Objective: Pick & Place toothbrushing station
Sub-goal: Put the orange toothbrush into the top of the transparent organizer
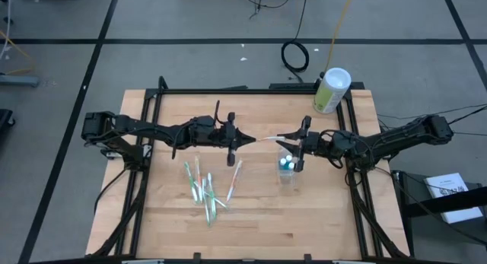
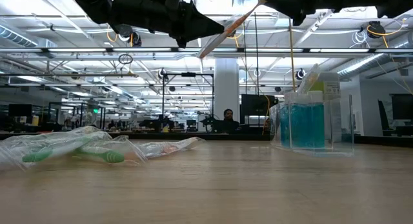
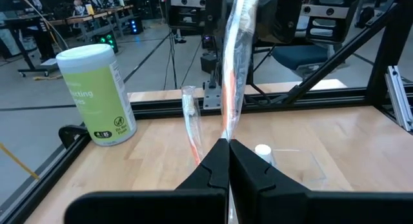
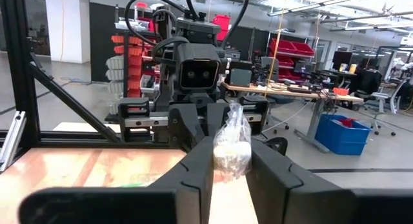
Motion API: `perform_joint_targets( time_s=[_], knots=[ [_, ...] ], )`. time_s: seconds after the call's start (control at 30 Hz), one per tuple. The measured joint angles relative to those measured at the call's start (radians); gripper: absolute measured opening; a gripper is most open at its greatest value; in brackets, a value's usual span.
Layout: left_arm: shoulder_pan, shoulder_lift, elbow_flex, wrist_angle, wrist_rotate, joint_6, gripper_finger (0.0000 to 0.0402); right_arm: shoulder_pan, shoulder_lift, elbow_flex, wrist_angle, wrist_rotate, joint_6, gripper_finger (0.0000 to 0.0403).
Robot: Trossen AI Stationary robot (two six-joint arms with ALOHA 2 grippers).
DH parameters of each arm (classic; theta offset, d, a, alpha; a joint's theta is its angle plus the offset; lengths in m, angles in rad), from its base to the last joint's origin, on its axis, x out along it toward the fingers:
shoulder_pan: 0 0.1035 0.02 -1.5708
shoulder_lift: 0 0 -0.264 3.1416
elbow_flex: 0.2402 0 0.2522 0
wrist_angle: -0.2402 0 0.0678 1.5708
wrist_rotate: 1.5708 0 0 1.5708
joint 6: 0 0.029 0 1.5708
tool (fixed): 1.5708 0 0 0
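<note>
Above the middle of the wooden table [image 1: 319,218], the left gripper [image 1: 245,140] pinches one end of a slim white-and-orange toothbrush in a clear wrapper [image 1: 268,137]. The right gripper [image 1: 293,137], at three o'clock from it, has its fingers closing around the other end. The small clear plastic cup [image 1: 287,171] stands just below, at six o'clock; more wrapped toothbrushes [image 1: 205,192] lie at eight o'clock.

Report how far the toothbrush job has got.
Done: the clear cup already holds some items. In hand: a wrapped toothbrush spans both arms above the table, the left gripper shut on one end, the right gripper around the other end. Left: several wrapped toothbrushes lie on the table.
</note>
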Motion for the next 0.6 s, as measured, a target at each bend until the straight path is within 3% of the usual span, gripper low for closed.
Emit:
perform_joint_targets(
  time_s=[0.4, 0.6],
  knots=[
    [-0.001, 0.0, 0.0, 0.0, -0.015, -0.025, 0.0008, 0.0, 0.0, 0.0, 0.0, 0.001, -0.008, 0.0055],
    [-0.038, 0.0, 0.0, 0.001, -0.106, -0.027, 0.0093, 0.0, 0.0, 0.0, -0.001, 0.0, -0.008, 0.0055]
  ],
)
